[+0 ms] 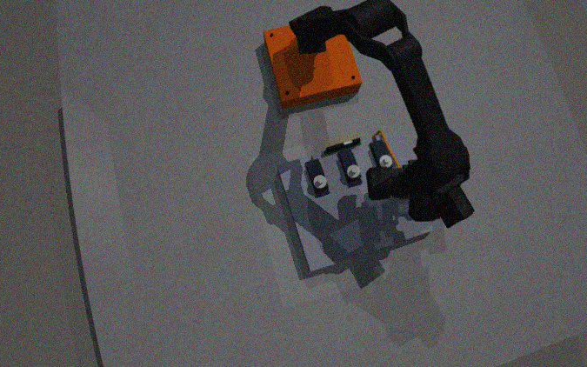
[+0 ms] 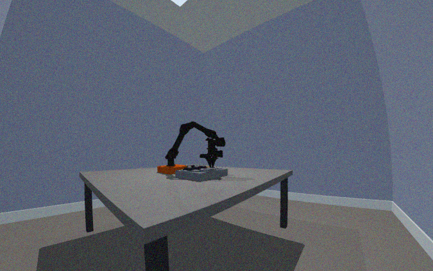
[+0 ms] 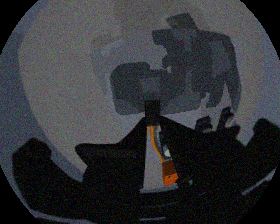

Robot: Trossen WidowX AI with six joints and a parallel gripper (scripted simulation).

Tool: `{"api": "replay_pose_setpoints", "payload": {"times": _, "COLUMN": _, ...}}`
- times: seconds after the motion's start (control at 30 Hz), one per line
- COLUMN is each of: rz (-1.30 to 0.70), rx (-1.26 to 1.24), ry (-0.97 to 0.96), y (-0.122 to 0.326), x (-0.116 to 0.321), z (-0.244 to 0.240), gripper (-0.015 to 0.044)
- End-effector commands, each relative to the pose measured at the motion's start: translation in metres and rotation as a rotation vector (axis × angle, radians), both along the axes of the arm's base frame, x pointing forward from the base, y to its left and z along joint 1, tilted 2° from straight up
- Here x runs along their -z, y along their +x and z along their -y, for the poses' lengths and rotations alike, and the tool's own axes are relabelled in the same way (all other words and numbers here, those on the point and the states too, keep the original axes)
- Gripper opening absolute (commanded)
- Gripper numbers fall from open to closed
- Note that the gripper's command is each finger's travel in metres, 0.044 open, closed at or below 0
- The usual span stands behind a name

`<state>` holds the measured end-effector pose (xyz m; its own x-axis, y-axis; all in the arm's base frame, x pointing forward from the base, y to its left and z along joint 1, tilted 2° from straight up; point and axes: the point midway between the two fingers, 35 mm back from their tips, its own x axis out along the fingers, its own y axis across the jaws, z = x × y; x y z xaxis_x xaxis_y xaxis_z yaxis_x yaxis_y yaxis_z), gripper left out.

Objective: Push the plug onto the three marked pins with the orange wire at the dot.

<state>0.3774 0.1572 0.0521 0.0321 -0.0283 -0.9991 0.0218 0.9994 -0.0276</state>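
Observation:
The grey printed holder point(image 1: 354, 214) lies on the table and carries three small dark servos; the rightmost servo point(image 1: 383, 157) has an orange lead point(image 1: 390, 148) running along its right side. A short green strip with the pin row point(image 1: 342, 145) sits at the holder edge facing the arm's base. My gripper point(image 1: 379, 182) points down at the holder's right side, just beside the rightmost servo. In the wrist view the dark fingers are shut on the plug, with the orange wire point(image 3: 168, 171) showing between them. The plug's holes are hidden. From the side, the gripper point(image 2: 211, 164) reaches down to the holder point(image 2: 201, 173).
The arm's orange base block point(image 1: 310, 66) stands on the table just beyond the pin row. The arm's forearm point(image 1: 423, 104) arches over the holder's right side. Dark shadows cover the holder's lower half.

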Motion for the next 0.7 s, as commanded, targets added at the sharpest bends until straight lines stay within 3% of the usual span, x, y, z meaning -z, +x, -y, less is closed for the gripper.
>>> {"api": "replay_pose_setpoints", "payload": {"times": 0.0, "rz": 0.018, "rx": 0.005, "ry": 0.005, "y": 0.002, "x": -0.027, "z": -0.002, "gripper": 0.0}}
{"api": "replay_pose_setpoints", "payload": {"times": 0.13, "rz": 0.017, "rx": 0.005, "ry": 0.005, "y": 0.0, "x": -0.048, "z": -0.002, "gripper": 0.0}}
{"api": "replay_pose_setpoints", "payload": {"times": 0.67, "rz": 0.014, "rx": -0.032, "ry": 0.001, "y": -0.028, "x": -0.06, "z": 0.024, "gripper": 0.0}}
